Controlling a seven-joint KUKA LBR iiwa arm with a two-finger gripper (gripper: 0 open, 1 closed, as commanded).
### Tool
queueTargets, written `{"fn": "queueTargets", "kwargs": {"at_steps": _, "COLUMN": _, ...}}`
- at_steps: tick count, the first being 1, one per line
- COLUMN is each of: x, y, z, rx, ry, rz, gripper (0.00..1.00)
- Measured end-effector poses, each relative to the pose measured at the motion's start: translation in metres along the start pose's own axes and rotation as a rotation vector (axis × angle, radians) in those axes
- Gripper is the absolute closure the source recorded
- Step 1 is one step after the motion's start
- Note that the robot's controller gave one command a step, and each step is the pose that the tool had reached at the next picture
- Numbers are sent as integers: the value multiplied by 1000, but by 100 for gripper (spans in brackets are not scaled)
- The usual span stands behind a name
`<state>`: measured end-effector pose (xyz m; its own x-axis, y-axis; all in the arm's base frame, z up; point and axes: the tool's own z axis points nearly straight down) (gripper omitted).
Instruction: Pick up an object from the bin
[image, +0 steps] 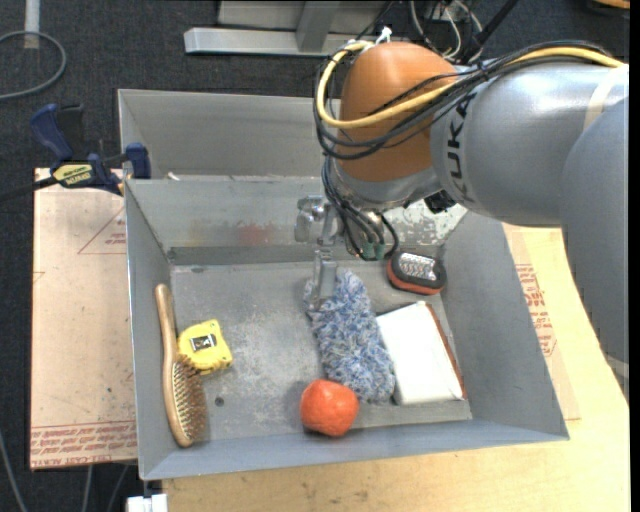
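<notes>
My gripper (320, 290) hangs down in the middle of the bin, its tip at the top end of a blue and white knitted cloth (348, 338). The cloth lies in a long crumpled strip running toward the bin's front. A white flat block (420, 355) lies against the cloth's right side. An orange ball (329, 407) rests at the cloth's near end by the front wall. A black and orange brush-like thing (415, 271) sits just right of the gripper.
A yellow tape measure (204, 347) and a wooden hairbrush (178, 380) lie along the bin's left wall. A pale scuffed patch of the bin's back wall shows under the arm at the back right. Bare bin floor stretches between the tape measure and the cloth.
</notes>
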<state>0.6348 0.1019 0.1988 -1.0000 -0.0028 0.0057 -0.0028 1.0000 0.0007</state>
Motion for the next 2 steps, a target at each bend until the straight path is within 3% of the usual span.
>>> {"fn": "queueTargets", "kwargs": {"at_steps": 1, "x": -2, "y": 0, "z": -5, "rx": -1, "ry": -8, "rz": 2, "gripper": 0}}
{"fn": "queueTargets", "kwargs": {"at_steps": 2, "x": 17, "y": -16, "z": 20, "rx": -4, "ry": -18, "rz": -12, "gripper": 0}}
